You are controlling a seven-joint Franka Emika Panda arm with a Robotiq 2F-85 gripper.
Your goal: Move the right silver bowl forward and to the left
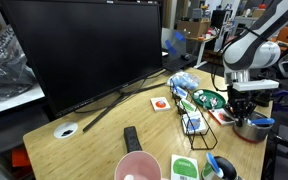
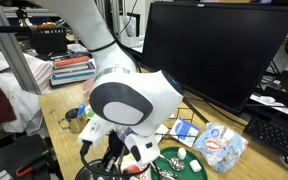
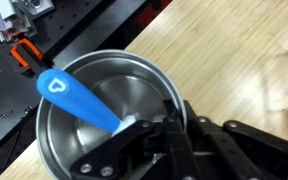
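Observation:
The right silver bowl [image 1: 251, 129] sits at the table's near right corner, with a blue spoon-like piece [image 1: 266, 122] leaning on its rim. My gripper [image 1: 245, 112] is right over it. In the wrist view the bowl [image 3: 119, 80] fills the frame and the blue piece [image 3: 76, 98] lies inside it. My gripper [image 3: 174, 122] straddles the bowl's rim with its fingers drawn together on it. In an exterior view a silver bowl with blue at its rim [image 2: 74, 121] shows beside my arm, where the gripper itself is mostly hidden.
A pink bowl [image 1: 137, 167] stands at the front edge. A dark green dish [image 1: 208, 99], a wire rack [image 1: 194, 123], a green container [image 1: 184, 167] and a black pan handle lie left of the gripper. A large monitor [image 1: 84, 50] fills the back. The table edge is close by.

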